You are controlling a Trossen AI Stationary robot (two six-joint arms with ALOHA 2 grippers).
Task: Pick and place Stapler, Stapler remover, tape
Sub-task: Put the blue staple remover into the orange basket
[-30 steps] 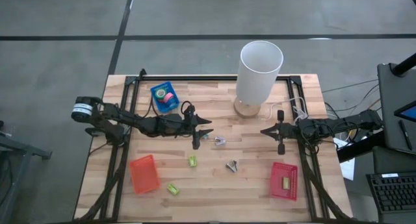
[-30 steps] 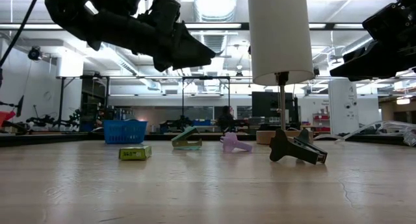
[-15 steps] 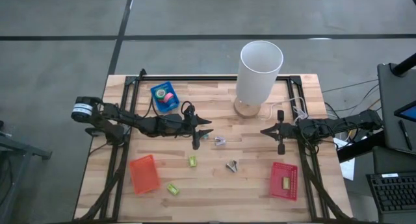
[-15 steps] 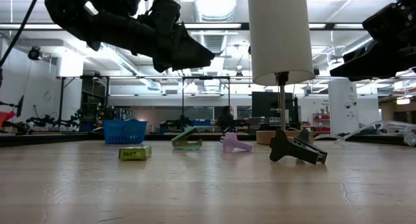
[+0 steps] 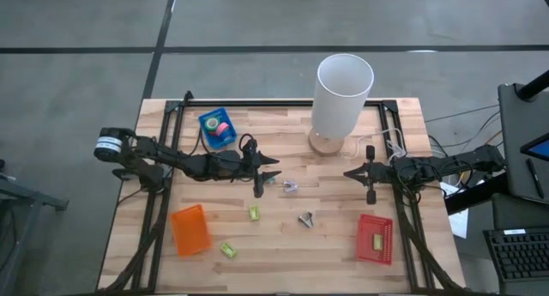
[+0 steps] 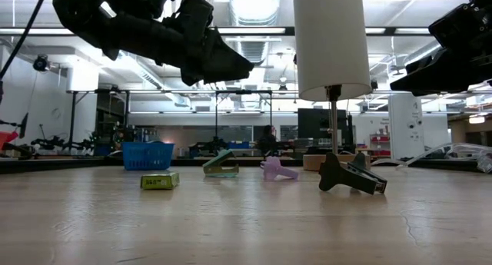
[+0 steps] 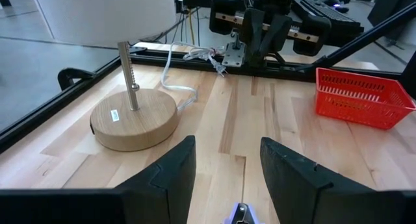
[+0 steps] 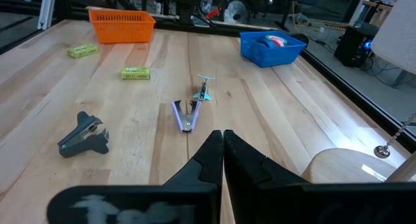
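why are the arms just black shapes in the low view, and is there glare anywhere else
Low view: backlit by bright ceiling lights, so both arms and the dark staple remover go to silhouette. Right wrist view: a bright glare patch on the table near the lamp base. High view: even light, soft shadows.

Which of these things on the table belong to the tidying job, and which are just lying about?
Job: tape rolls in the blue basket; dark staple remover; purple staple remover; teal staple remover; yellow-green blocks, possibly small staplers.
Lying about: table lamp; white cable.
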